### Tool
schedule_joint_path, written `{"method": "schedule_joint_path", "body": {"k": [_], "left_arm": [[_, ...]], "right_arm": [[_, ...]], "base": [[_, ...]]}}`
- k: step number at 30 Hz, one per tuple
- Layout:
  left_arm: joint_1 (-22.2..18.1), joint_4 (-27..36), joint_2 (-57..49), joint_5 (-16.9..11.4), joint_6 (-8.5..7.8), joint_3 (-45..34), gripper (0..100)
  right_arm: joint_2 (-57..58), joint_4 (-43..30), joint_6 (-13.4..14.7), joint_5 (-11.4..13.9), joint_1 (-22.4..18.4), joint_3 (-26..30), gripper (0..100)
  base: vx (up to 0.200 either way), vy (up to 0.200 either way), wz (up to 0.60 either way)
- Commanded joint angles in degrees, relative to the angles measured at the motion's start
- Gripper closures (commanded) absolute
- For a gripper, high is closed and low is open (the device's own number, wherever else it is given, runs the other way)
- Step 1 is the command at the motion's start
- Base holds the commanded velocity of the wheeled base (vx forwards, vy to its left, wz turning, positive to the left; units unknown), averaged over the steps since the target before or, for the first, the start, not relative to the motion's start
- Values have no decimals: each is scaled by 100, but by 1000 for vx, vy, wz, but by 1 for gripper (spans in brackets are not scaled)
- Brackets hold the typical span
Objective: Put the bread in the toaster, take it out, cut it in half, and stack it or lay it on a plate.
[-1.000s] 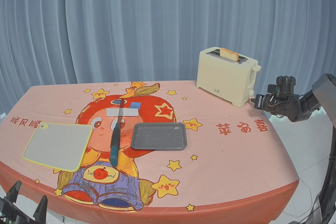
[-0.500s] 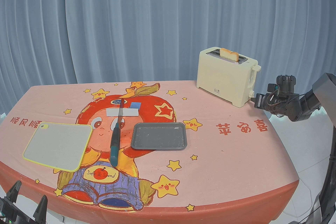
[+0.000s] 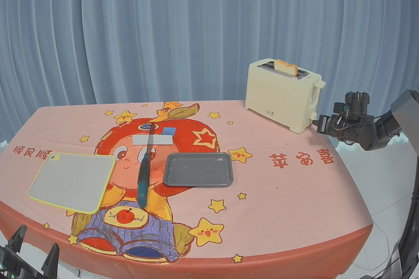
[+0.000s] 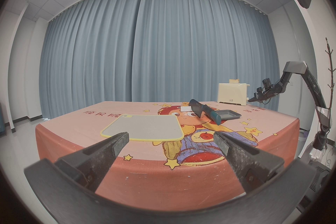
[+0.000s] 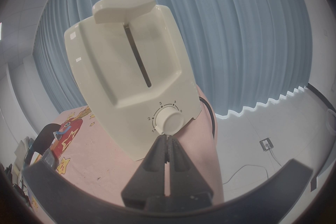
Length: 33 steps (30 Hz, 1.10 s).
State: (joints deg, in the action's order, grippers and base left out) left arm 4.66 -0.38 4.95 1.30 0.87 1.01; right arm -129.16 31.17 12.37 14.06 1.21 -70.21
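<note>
Holding my right gripper point(image 5: 167, 139) with its fingers pressed together, I had the tips just beside the dial point(image 5: 168, 121) of the toaster point(image 3: 283, 94); contact was hard to judge. My left gripper point(image 4: 170, 138) hung spread apart off the table point(image 3: 283, 205) at 7 o'clock. A cutting board point(image 3: 72, 182) lay at 8 o'clock and a dark plate point(image 3: 198, 169) lay near the centre, with a knife point(image 3: 144, 175) between them. The cream toaster stood at 2 o'clock. The bread point(image 3: 286, 67), golden-crusted, poked from a slot, its lower part hidden inside.
</note>
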Motion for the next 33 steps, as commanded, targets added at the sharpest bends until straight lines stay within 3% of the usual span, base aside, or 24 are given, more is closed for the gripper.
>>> {"method": "schedule_joint_path", "body": {"k": [1, 16, 25, 33], "left_arm": [[0, 3, -3, 1, 1, -101, 0], [0, -6, -3, 1, 1, -101, 0], [0, -6, -3, 1, 1, -101, 0], [0, -6, -3, 1, 1, -101, 0]], "right_arm": [[31, 3, -7, 1, 20, 16, 100], [101, 3, -42, -17, 222, 279, 100], [1174, 434, 2, -114, 486, 912, 100], [2009, 460, 11, -105, 442, 1026, 100]], "base": [[0, 0, 0], [0, 0, 0], [0, 0, 0], [0, 0, 0]]}}
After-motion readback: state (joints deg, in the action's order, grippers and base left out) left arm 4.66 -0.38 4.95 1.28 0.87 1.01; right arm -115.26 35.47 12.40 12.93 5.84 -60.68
